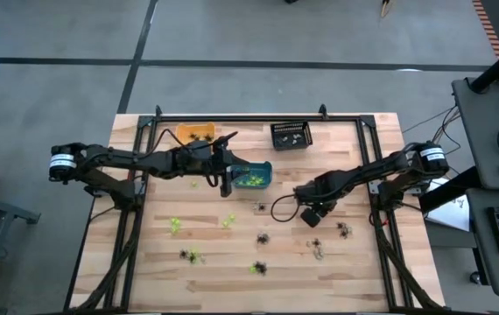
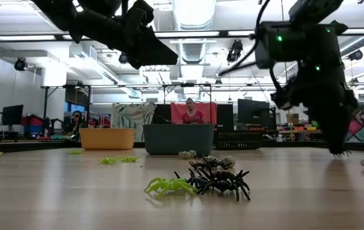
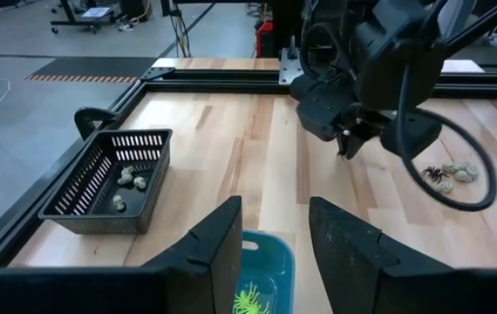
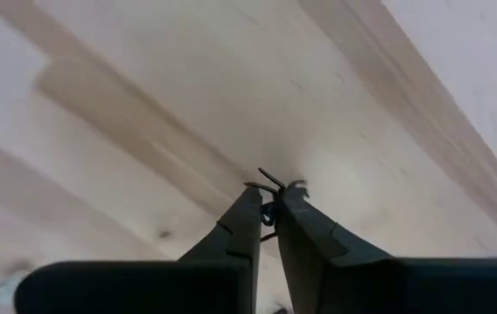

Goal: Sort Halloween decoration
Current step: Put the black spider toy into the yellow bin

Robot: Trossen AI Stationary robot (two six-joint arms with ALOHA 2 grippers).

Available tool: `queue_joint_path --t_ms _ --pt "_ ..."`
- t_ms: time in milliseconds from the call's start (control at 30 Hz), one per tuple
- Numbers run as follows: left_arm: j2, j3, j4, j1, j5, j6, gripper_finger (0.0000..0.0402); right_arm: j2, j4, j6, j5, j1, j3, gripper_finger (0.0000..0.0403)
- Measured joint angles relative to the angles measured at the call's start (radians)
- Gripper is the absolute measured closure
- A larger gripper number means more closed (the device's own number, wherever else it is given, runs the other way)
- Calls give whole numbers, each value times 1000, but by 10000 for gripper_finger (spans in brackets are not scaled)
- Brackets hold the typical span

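Black spider [image 4: 269,199] pinched between right gripper [image 4: 268,218] fingers, on table [image 4: 144,105].

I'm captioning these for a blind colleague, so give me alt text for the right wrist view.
Seen from the wrist, the right gripper has its two dark fingers pinched together on a small black spider trinket, whose thin legs stick out past the tips. Behind it, pale wooden table planks fill the frame.
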Motion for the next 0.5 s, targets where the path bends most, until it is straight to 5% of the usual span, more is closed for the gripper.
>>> queue_joint_path --t_ms 500 --pt "-171 0 0 -58 0 57 283 -163 53 -225 71 -28 95 376"
